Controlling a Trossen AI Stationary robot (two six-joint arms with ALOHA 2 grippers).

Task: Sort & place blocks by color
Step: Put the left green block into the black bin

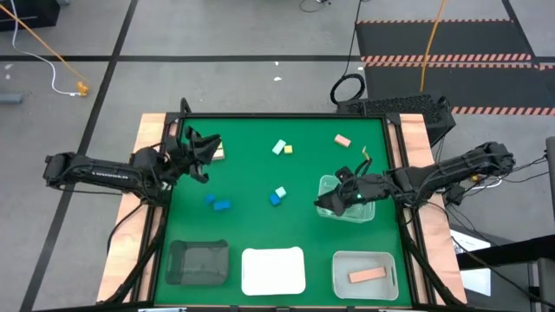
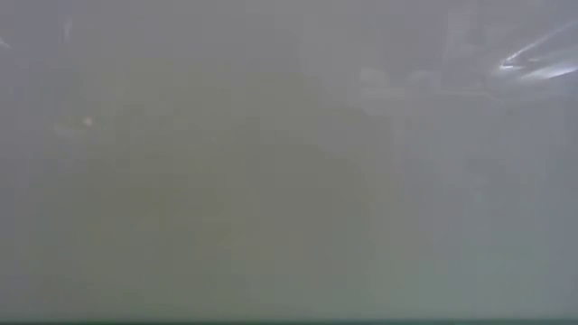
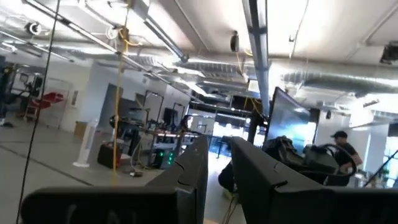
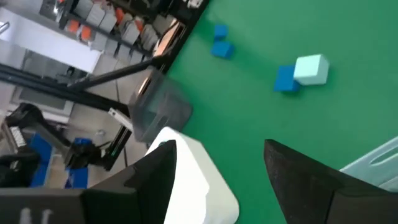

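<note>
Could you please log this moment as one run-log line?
left gripper: raised, empty | right gripper: open at clear tray | pink bar: in grey tray

I see a matt green surface [image 1: 260, 173] edged with bare wood. The blocks [image 4: 310, 68] look smooth, matt plastic. One tray [image 1: 347, 201] is clear glossy plastic, another [image 1: 273, 270] opaque white.

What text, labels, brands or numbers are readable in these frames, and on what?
None can be read.
Left arm: pale lettering along its forearm link, too small to read.
Blocks, green mat, dark tray, white tray, and clear tray: no markings visible.
Low view: fogged over, nothing legible.
Left wrist view: room monitors and equipment, no legible signs.
Right wrist view: shelving beyond the table, nothing legible.
</note>
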